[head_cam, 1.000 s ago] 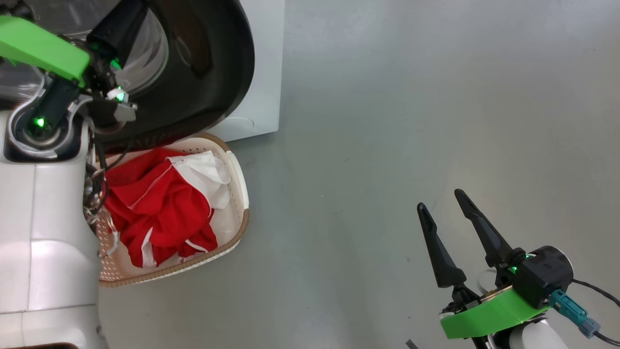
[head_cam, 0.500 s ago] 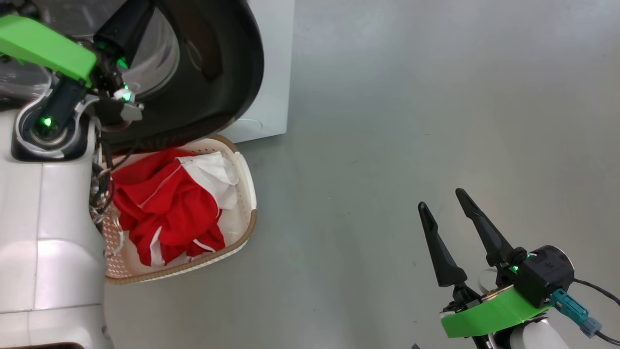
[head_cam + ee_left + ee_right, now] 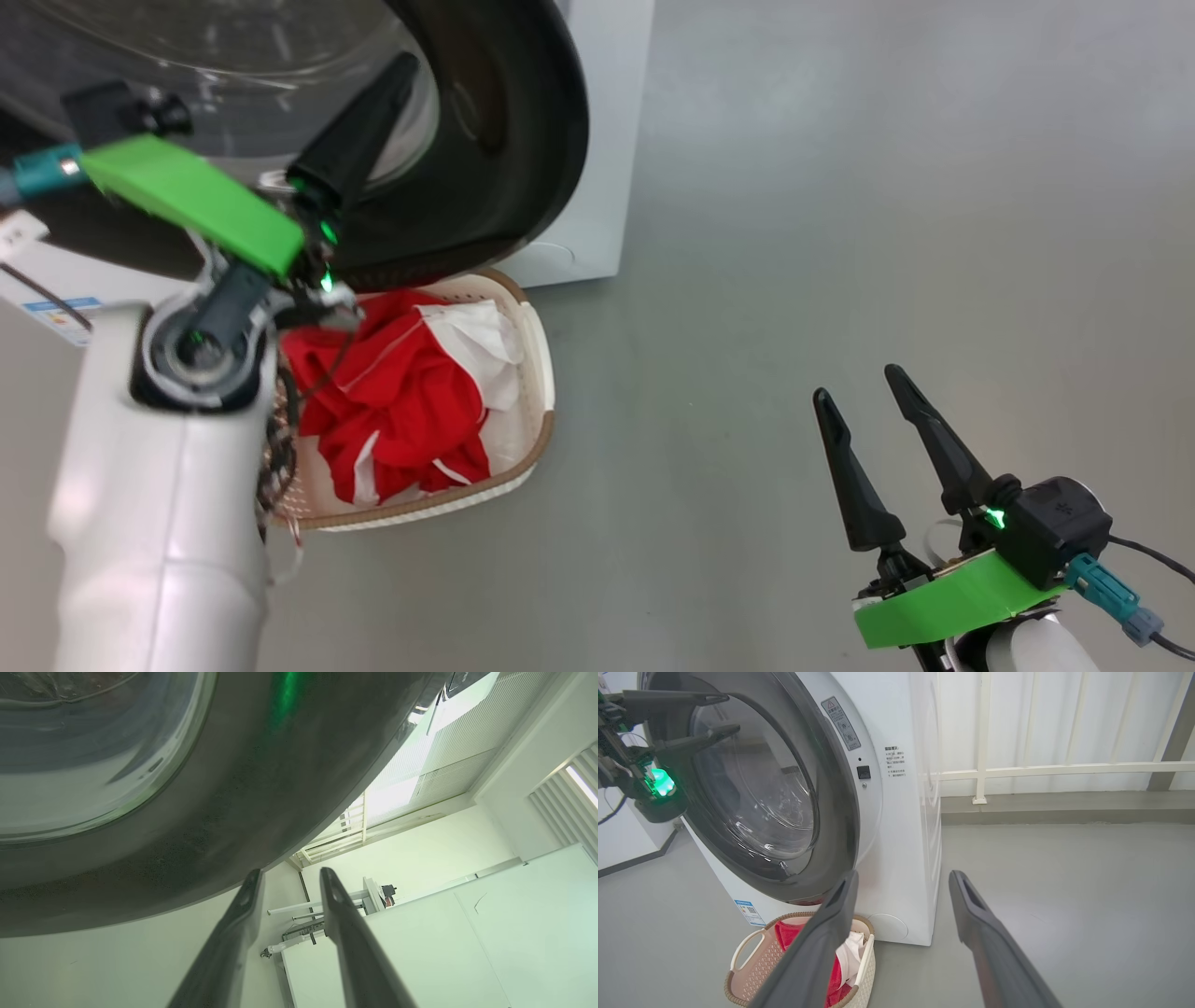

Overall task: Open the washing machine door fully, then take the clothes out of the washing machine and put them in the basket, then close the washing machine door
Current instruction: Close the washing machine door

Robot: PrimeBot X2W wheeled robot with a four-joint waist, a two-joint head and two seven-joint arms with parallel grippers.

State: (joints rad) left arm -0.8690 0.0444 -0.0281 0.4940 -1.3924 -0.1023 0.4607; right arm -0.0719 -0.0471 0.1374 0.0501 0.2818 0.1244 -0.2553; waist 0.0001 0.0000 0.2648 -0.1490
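Note:
The washing machine (image 3: 901, 835) is white, and its door (image 3: 831, 812), a black ring around bulging glass, stands swung open from its front. My left gripper (image 3: 733, 713) is open in front of the door's glass with nothing between its fingers. In the left wrist view the left gripper (image 3: 289, 875) points past the door's black rim (image 3: 233, 812). On the floor below the door, the cream basket (image 3: 534, 373) holds the red and white clothes (image 3: 401, 401). My right gripper (image 3: 858, 385) hangs open and empty over bare floor, well right of the basket.
Grey floor stretches to the right of the machine. A white railing (image 3: 1055, 770) runs along the back wall. A white cabinet or wall (image 3: 626, 844) stands left of the machine. My pale left forearm (image 3: 159, 523) covers the basket's left side in the head view.
The head view has shifted, so machine and basket sit further right. My left gripper's fingers have parted from shut to open near the door glass. The right gripper has not moved.

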